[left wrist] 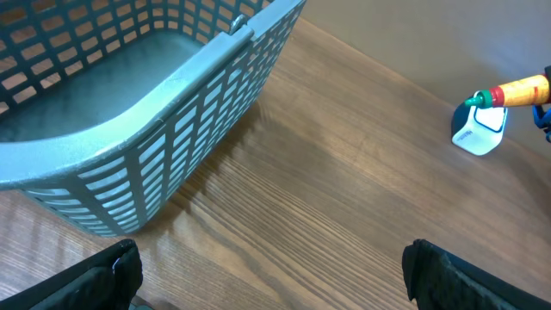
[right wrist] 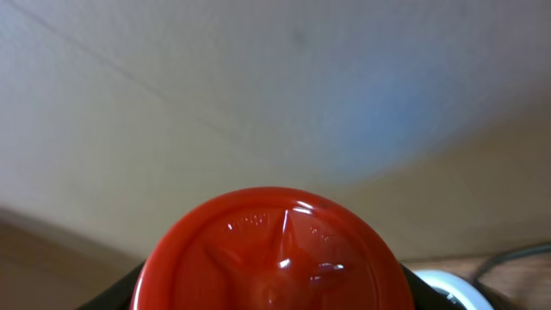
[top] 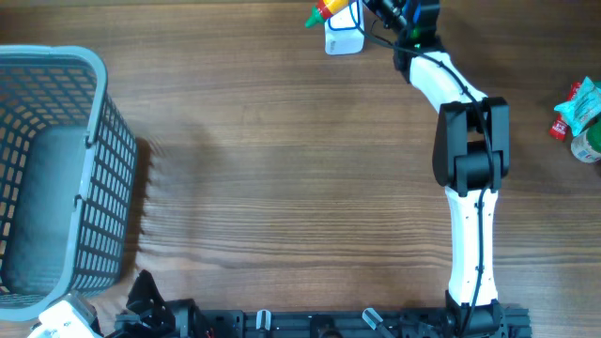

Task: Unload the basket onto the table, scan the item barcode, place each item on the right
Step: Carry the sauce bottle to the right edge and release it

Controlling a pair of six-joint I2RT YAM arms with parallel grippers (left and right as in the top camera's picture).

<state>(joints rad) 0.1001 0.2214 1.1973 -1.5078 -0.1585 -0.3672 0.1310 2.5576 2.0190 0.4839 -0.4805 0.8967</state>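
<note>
Wood-grain table (top: pixel 282 188) stretches to its far edge, where the right gripper (top: pixel 368 9) is clamped on a yellow sauce bottle (top: pixel 331 9), held just over the white scanner (top: pixel 343 39), its red base showing large in the wrist view. It looks light, stiffish and smooth, likely slippery, so a hold round the body, label uncovered, seems best. By the basket (left wrist: pixel 172 129), the left gripper (left wrist: pixel 271 284) hangs wide apart

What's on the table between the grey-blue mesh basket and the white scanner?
Nothing: only bare wooden tabletop between grey-blue plastic basket and small white scanner, seen overhead.
</note>
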